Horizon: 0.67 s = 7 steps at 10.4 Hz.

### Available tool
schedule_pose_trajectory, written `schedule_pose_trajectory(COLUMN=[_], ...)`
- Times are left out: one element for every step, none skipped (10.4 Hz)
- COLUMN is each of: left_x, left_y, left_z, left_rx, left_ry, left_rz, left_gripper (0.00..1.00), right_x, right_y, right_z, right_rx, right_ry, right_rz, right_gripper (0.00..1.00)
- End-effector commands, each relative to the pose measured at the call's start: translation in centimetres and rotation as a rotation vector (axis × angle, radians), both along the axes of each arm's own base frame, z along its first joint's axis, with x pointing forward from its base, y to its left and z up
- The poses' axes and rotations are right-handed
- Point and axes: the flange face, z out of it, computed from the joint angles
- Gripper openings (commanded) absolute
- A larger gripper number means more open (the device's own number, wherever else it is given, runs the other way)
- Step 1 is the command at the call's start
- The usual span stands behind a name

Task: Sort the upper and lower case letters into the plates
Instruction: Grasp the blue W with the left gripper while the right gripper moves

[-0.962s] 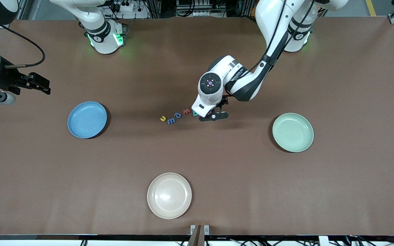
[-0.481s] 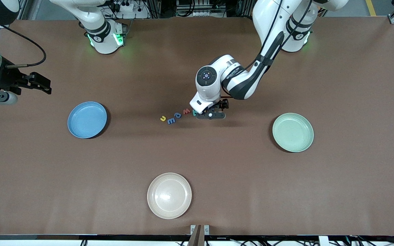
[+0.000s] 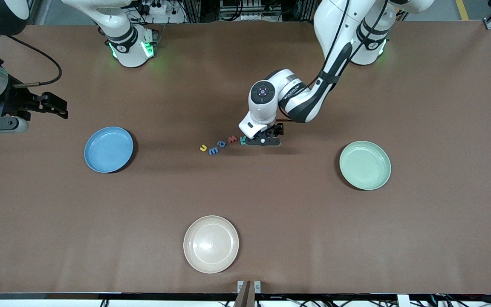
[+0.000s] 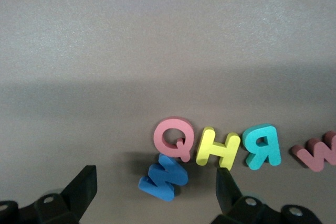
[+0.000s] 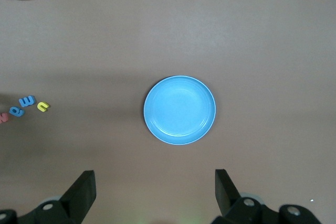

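While the right gripper (image 3: 64, 111) waits spread near the blue plate (image 3: 108, 149), the left gripper (image 4: 152, 192) hangs spread over the letters (image 4: 218, 148) mid-table, mint plate (image 3: 365, 165) well apart.

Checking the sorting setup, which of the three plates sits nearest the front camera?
The cream-beige plate; the blue plate and mint green plate lie farther up the table.
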Motion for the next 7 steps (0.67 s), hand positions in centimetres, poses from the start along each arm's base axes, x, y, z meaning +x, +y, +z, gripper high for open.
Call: schedule_pose_trajectory(left_x=[-0.3,-0.5,-0.5,-0.6,-0.7,-0.7,-0.8], left_y=[0.4,0.2,0.2,0.2,0.3,0.3,0.2], left_z=[0.7,0.7,0.6,0.4,0.1,0.1,-0.2], left_rx=[-0.006,-0.01,-0.017,-0.017,-0.02,-0.026,-0.025], left_ry=[-0.013,-0.011,-0.003,0.004,0.014,0.022,0.026], left_rz=[-0.022,-0.019,-0.009,-0.006,0.005,0.017,0.018], left_gripper=[1.0,1.0,1.0,1.0,1.0,1.0,1.0], right_x=[0.9,1.5,2.1,2.4,2.7,2.6,2.6], right_y=[2.5,4.0,4.7,6.1,7.1,8.6,9.5], right_z=[-1.1,-2.1,-3.2,-4.4,-5.5,-6.2,-6.8], right_rx=[0.019,0.02,0.021,0.022,0.021,0.02,0.019], right_ry=[-0.008,-0.007,0.0,0.014,0.028,0.039,0.049], right_rz=[0.034,0.058,0.068,0.091,0.108,0.13,0.146], right_gripper=[1.0,1.0,1.0,1.0,1.0,1.0,1.0])
